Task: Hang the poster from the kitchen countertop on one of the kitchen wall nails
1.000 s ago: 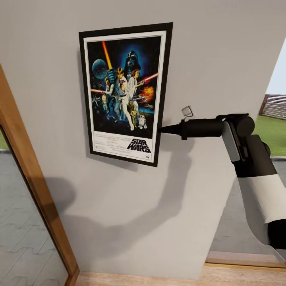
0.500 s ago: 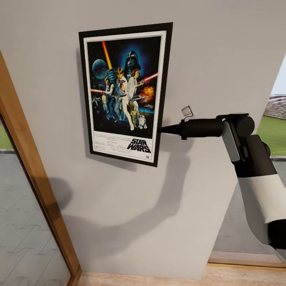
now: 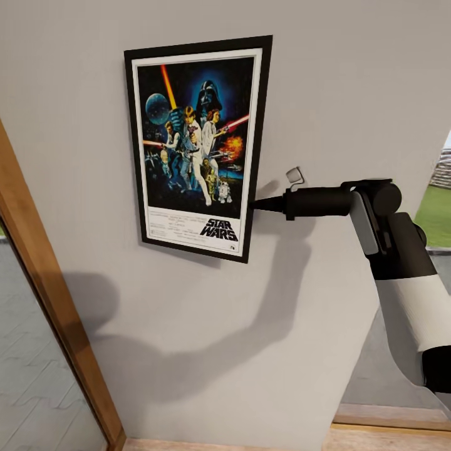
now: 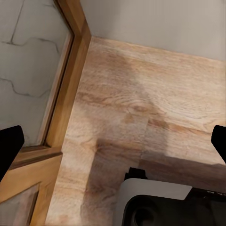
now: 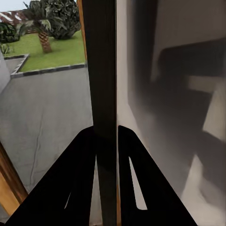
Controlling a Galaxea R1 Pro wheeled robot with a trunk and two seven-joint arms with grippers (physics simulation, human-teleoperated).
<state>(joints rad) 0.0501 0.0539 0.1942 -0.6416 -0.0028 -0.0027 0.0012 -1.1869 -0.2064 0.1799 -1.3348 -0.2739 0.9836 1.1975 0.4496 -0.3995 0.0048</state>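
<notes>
Poster (image 3: 195, 145) sits upright vs the pale grey wall (image 3: 351, 81), right gripper (image 3: 255, 203) pinching its right edge low down; wrist cam shows both fingers (image 5: 80, 174) closed on the black frame edge-on. Poster and arm are placed the same as 1 s ago; only the view slid, so the wood door frame (image 3: 44, 300) and outdoor strip at right moved. Left gripper (image 4: 113, 143) hangs wide apart over the wood floor (image 4: 141, 94).

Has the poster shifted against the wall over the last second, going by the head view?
Cannot tell. The poster and the right gripper pinching its edge keep their place in the picture, while the wooden door frame drifts left, so the camera has turned.
</notes>
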